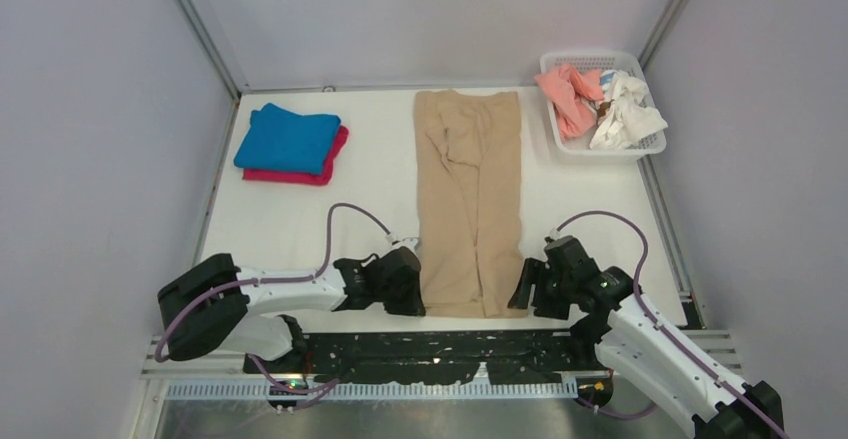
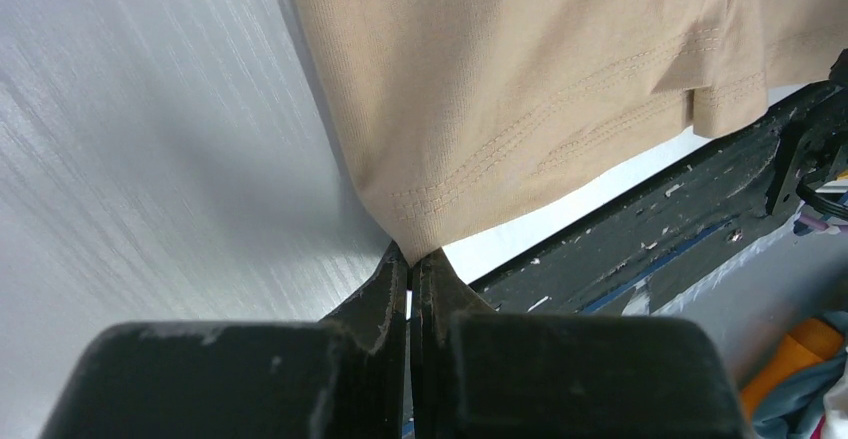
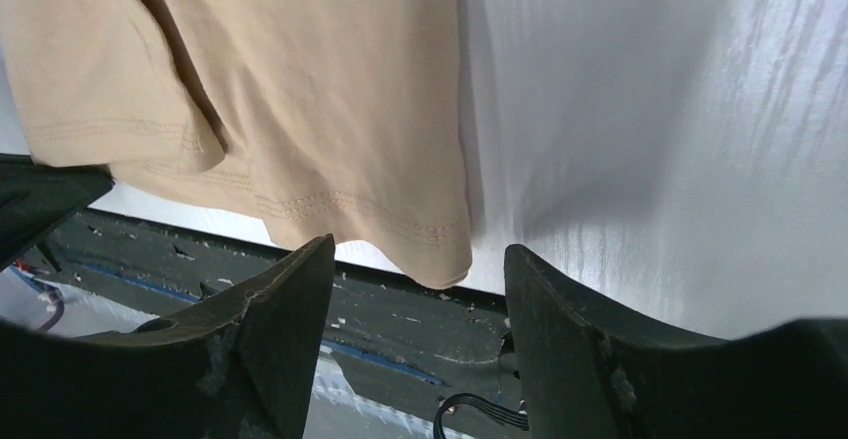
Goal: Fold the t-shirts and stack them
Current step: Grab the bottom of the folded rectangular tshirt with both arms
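The tan t-shirt point(image 1: 469, 199) lies folded into a long strip down the middle of the table. My left gripper point(image 1: 414, 294) is shut on its near left hem corner point(image 2: 415, 244). My right gripper point(image 1: 523, 289) is open, its jaws apart just short of the near right hem corner point(image 3: 440, 264), not touching it. A folded bright blue t-shirt point(image 1: 287, 139) lies on a folded magenta-pink t-shirt point(image 1: 335, 159) at the far left. The salmon-pink t-shirt point(image 1: 568, 94) and the white t-shirt point(image 1: 625, 111) lie crumpled in the basket.
The white mesh basket point(image 1: 556, 135) stands at the far right corner. The dark base rail point(image 1: 450, 344) runs along the table's near edge just below the tan shirt's hem. Grey walls close the table in on both sides and behind.
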{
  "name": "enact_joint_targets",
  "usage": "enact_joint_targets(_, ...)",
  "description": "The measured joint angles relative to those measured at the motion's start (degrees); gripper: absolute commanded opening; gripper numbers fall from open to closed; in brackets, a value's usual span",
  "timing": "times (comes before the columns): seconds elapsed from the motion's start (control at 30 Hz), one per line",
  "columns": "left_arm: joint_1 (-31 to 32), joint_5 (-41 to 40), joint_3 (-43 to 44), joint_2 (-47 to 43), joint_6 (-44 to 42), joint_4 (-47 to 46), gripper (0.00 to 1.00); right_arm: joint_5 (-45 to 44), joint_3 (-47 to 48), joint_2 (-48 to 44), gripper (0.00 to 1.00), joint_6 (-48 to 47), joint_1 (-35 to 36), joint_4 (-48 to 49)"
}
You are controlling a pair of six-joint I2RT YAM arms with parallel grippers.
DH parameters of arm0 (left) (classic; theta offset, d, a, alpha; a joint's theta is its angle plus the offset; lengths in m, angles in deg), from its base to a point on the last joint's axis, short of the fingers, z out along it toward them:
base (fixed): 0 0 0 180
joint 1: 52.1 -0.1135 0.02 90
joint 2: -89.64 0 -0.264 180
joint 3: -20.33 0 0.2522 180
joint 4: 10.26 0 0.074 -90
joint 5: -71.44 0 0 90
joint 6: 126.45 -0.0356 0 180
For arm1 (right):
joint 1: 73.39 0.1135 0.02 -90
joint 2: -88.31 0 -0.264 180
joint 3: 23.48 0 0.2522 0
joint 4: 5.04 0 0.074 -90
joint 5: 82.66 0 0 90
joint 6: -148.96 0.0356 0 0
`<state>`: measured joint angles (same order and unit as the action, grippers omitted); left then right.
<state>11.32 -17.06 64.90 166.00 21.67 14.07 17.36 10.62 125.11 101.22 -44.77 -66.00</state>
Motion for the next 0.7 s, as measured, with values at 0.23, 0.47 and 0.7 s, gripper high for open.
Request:
enact_joint_targets(0.23,0.2,0.4,-1.0,-0.2,0.4,-2.3,0.00,2.1,-0.9,0.7,0.30,0.3,1.8,0.8)
enact_joint_targets(0.47,0.7,0.7,-2.8,-1.3,0.6,-4.7,0.00,5.8,-4.9,1.2,0.06,0.9,1.8,7.7)
enact_joint_targets(0.7,1.6,0.5,-8.2,-8.5,2.3,-4.3,0.00,7.0,-4.5,-2.2,0.06,-1.4,1.8,3.4)
